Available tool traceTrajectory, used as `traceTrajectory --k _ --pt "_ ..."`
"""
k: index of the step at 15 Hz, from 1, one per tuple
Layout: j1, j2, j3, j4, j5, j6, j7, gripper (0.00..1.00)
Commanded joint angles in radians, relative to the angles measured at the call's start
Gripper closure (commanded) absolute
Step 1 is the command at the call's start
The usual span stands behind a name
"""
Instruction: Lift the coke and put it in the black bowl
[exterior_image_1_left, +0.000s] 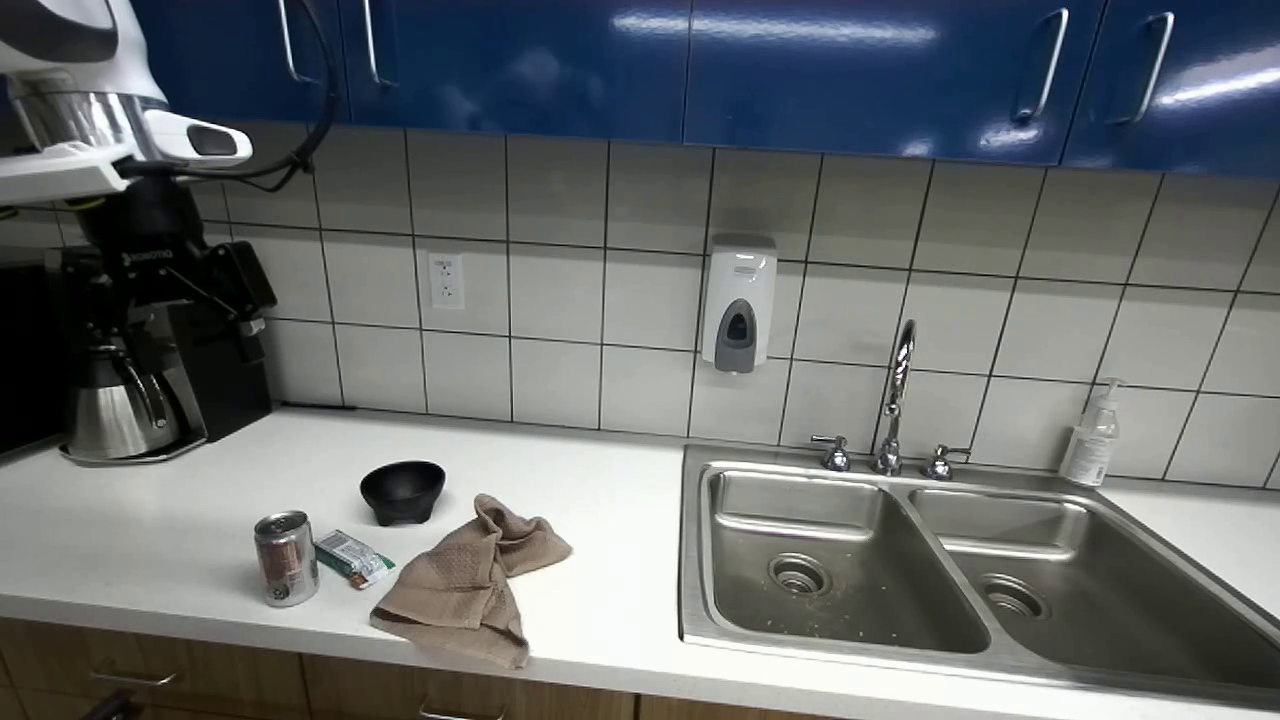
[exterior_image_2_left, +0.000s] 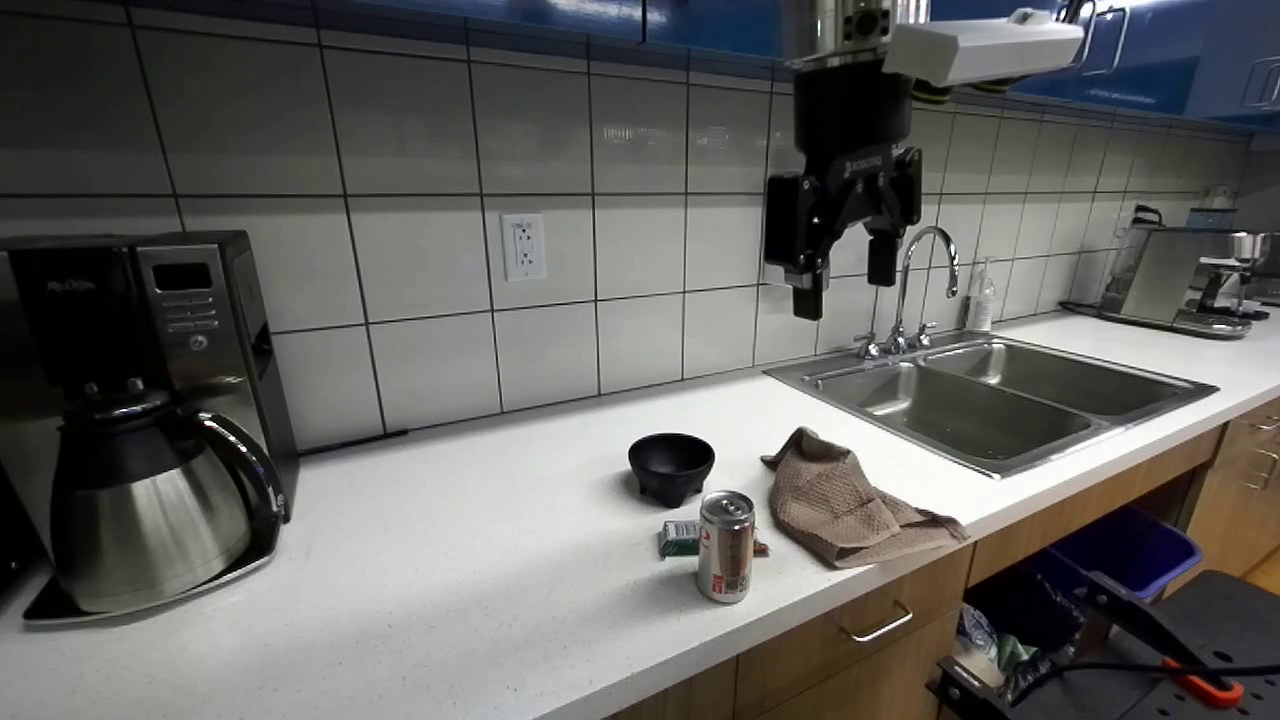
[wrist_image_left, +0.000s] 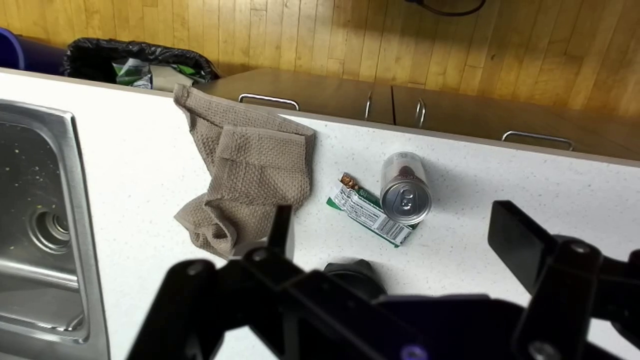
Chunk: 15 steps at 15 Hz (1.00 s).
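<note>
The can (exterior_image_2_left: 726, 546) stands upright on the counter (exterior_image_2_left: 480, 580) near its front edge, with nothing gripping it. Picking it up looks to be the step in hand, and the claw (exterior_image_2_left: 845, 283) hangs high above the counter, spread wide and holding nothing. To do it well, I would centre over the can, lower straight down so one side of the claw passes each flank, and squeeze gently around the middle, since thin metal may dent. Its weight cannot be judged, so a slow lift seems wise. The can is mostly silver, with red and brownish patches on its side and a pull tab (wrist_image_left: 406, 201) on top. Just beside it lies a flat snack packet (exterior_image_1_left: 354, 558); whether they touch is unclear, but the claw should avoid snagging it. Farther back, toward the tiled wall (exterior_image_1_left: 560, 300), sits the black bowl (exterior_image_1_left: 403, 493), mouth up and a little wider than the can, so the release will want care. A towel (exterior_image_1_left: 470, 585) lies past the packet, away from the can.
</note>
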Motion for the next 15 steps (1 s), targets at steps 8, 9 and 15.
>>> traceTrajectory --k 8,9,15 --pt "0.024 0.117 0.006 0.001 0.010 0.108 0.082 0.00" --pt "0.022 0.138 0.008 0.002 0.008 0.127 0.091 0.00" --pt "0.017 0.276 0.009 0.011 0.002 0.239 0.150 0.00"
